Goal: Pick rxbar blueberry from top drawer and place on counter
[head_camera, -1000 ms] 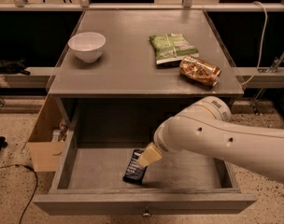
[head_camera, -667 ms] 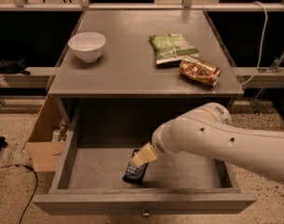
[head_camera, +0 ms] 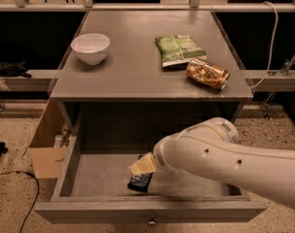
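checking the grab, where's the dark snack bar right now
In the camera view the dark snack bar is inside the open drawer, near the middle of its front wall, with the claw right at the bar's far end.

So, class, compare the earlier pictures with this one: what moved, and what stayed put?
The gripper has slid a little leftward in the picture, inside the top drawer, and now covers the upper end of the rxbar blueberry. A grasp cannot be confirmed. The bar, and the bowl, green bag and golden packet on the counter, stayed put.
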Available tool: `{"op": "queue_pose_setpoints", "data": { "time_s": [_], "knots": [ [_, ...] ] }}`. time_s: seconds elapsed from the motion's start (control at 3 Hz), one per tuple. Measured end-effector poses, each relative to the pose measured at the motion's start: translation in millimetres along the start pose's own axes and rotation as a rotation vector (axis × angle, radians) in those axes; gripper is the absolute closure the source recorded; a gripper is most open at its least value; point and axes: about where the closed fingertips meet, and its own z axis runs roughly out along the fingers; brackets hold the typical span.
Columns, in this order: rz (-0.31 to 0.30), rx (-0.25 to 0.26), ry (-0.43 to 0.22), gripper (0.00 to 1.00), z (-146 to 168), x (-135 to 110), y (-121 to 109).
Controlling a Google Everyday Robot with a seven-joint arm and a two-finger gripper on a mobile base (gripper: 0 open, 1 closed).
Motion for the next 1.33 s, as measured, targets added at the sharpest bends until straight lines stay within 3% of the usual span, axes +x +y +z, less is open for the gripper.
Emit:
{"op": "queue_pose_setpoints", "data": {
  "time_s": [0.33, 0.67, 1.33],
  "knots": [
    [0.023, 0.074, 0.014, 0.0, -11, 9, 1],
    [0.033, 0.088, 0.016, 0.0, -13, 11, 1],
    [0.099, -0.008, -0.004, 0.0, 14, 21, 16]
  ]
}}
